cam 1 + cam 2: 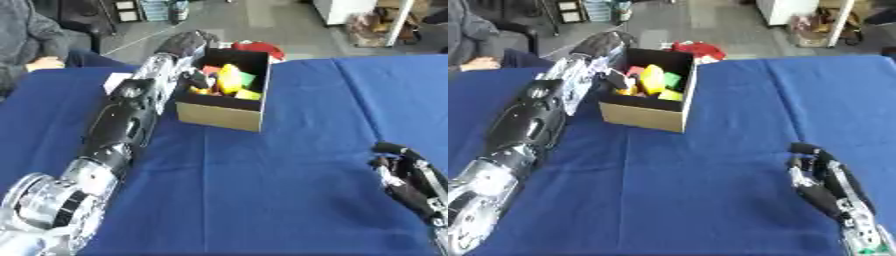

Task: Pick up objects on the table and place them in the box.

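While my left arm stretches far across the blue table (289,200) in the left eye view, my left hand (182,45) sits at the far left corner of the box (223,116), its back toward me. I cannot tell how its fingers stand; a dark thumb-like part (198,79) dips over the box's left wall. Inside the box I see a yellow object (229,77) upright in the middle, with red, green and orange pieces packed around it. A red object (261,48) lies just behind the box, off the table's far edge. A white card (116,81) shows beside my forearm.

In the right eye view, my right hand (826,182) rests near the lower right corner, well apart from the box, fingers relaxed and slightly bent, holding nothing. Here the box's open top shows its contents more squarely, and the cloth near me carries no loose objects that I can make out.
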`<action>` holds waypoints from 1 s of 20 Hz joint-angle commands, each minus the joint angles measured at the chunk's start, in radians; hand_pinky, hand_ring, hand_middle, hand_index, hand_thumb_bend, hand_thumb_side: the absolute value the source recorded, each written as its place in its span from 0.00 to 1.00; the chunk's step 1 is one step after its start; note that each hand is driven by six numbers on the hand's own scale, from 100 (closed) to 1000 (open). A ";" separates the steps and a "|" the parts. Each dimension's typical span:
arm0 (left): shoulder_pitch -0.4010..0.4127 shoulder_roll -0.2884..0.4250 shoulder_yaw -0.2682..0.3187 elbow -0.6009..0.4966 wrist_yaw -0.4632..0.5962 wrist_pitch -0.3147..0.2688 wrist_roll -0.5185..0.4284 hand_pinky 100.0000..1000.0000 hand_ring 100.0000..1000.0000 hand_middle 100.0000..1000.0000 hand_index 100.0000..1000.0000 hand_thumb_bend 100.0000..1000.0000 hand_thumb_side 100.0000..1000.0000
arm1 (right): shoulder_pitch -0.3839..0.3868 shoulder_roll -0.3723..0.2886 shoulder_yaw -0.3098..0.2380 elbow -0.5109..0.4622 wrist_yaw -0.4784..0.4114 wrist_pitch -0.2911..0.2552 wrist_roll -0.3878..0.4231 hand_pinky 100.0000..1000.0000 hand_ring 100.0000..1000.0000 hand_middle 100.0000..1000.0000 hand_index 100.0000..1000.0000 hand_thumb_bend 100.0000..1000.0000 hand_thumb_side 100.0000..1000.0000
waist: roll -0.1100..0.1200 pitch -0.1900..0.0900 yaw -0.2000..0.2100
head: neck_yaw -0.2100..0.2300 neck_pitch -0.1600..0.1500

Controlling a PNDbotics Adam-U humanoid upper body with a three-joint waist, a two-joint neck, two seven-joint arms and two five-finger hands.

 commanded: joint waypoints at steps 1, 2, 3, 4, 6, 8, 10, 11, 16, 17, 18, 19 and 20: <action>-0.015 0.070 0.017 -0.059 0.061 0.002 0.004 0.75 0.72 0.77 0.94 0.07 0.14 | -0.009 -0.011 -0.002 -0.016 0.001 -0.001 0.002 0.74 0.64 0.72 0.79 0.00 0.20 | -0.011 0.000 0.004 | 0.001 0.004; -0.009 0.092 0.025 -0.078 0.088 0.009 0.005 0.75 0.71 0.77 0.94 0.03 0.10 | -0.009 -0.010 -0.002 -0.016 0.002 -0.002 0.002 0.74 0.64 0.72 0.79 0.00 0.20 | -0.011 -0.001 0.005 | -0.001 0.004; -0.003 0.110 0.033 -0.096 0.115 0.017 0.006 0.74 0.71 0.76 0.93 0.00 0.11 | -0.008 -0.010 -0.003 -0.017 0.002 -0.002 0.002 0.74 0.64 0.72 0.79 0.00 0.20 | -0.010 -0.001 0.007 | -0.002 0.004; 0.007 0.131 0.050 -0.115 0.152 0.034 0.010 0.74 0.70 0.75 0.93 0.00 0.12 | -0.008 -0.011 -0.004 -0.016 0.002 -0.001 0.001 0.74 0.64 0.72 0.79 0.00 0.20 | -0.010 -0.001 0.008 | -0.004 0.004; 0.030 0.168 0.085 -0.140 0.230 0.077 0.021 0.73 0.69 0.73 0.92 0.00 0.18 | -0.007 -0.013 -0.005 -0.016 0.003 -0.001 0.000 0.74 0.64 0.72 0.79 0.00 0.20 | -0.009 -0.002 0.012 | -0.006 0.004; 0.052 0.202 0.111 -0.143 0.304 0.122 0.034 0.72 0.68 0.73 0.92 0.00 0.22 | -0.007 -0.014 -0.006 -0.016 0.004 -0.002 0.000 0.74 0.64 0.72 0.79 0.00 0.21 | -0.007 -0.002 0.015 | -0.010 0.004; 0.069 0.230 0.120 -0.120 0.340 0.162 0.047 0.73 0.69 0.73 0.92 0.00 0.23 | -0.007 -0.014 -0.006 -0.016 0.004 -0.002 0.000 0.74 0.64 0.72 0.79 0.00 0.21 | -0.006 -0.002 0.017 | -0.014 0.004; 0.074 0.240 0.123 -0.099 0.344 0.179 0.051 0.73 0.70 0.74 0.92 0.00 0.24 | -0.007 -0.014 -0.006 -0.017 0.004 -0.002 0.000 0.74 0.64 0.72 0.79 0.00 0.21 | -0.006 -0.002 0.018 | -0.015 0.004; 0.059 0.255 0.117 0.055 0.246 0.257 0.061 0.78 0.74 0.79 0.93 0.12 0.16 | -0.014 -0.014 -0.002 -0.014 0.003 -0.005 0.003 0.74 0.64 0.72 0.79 0.00 0.21 | -0.018 0.000 0.014 | -0.015 0.004; 0.048 0.256 0.113 0.085 0.205 0.262 0.060 0.78 0.75 0.79 0.93 0.14 0.15 | -0.016 -0.014 -0.002 -0.012 0.003 -0.006 0.003 0.74 0.64 0.72 0.79 0.00 0.21 | -0.021 0.002 0.012 | -0.013 0.004; 0.035 0.257 0.108 0.110 0.163 0.256 0.057 0.80 0.77 0.81 0.94 0.23 0.12 | -0.018 -0.013 -0.002 -0.011 0.002 -0.007 0.002 0.74 0.64 0.72 0.79 0.00 0.20 | -0.026 0.005 0.010 | -0.011 0.004; 0.021 0.259 0.103 0.129 0.120 0.240 0.052 0.81 0.78 0.82 0.94 0.25 0.13 | -0.021 -0.012 -0.003 -0.010 0.001 -0.008 0.001 0.74 0.64 0.72 0.79 0.00 0.20 | -0.032 0.009 0.008 | -0.009 0.004; 0.008 0.264 0.101 0.141 0.079 0.215 0.044 0.82 0.79 0.82 0.95 0.29 0.14 | -0.023 -0.012 -0.003 -0.008 -0.001 -0.008 0.000 0.74 0.64 0.72 0.79 0.00 0.19 | -0.037 0.014 0.006 | -0.005 0.004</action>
